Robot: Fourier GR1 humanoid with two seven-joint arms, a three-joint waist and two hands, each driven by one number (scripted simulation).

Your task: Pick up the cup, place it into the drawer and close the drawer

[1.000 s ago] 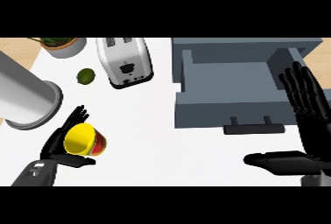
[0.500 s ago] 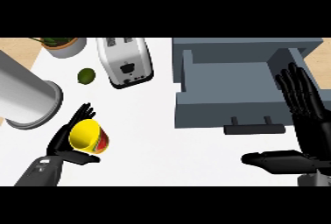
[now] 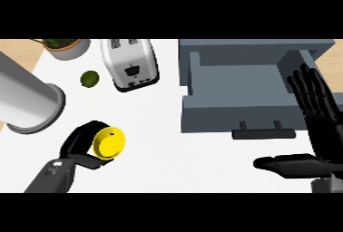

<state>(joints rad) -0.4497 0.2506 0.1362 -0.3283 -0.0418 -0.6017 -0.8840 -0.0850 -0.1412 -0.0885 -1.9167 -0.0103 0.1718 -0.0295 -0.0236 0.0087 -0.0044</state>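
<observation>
Fingers [image 3: 81, 132] of left hand [image 3: 71, 152] wrap the yellow cup [image 3: 108, 143], round face turned upward.

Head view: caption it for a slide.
Left hand curls round the cup; drawer open, right hand open beside it.

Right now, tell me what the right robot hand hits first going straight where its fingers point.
Likely the right wall of the open drawer, which the right robot hand overlaps with its fingertips; height is unclear.
</observation>
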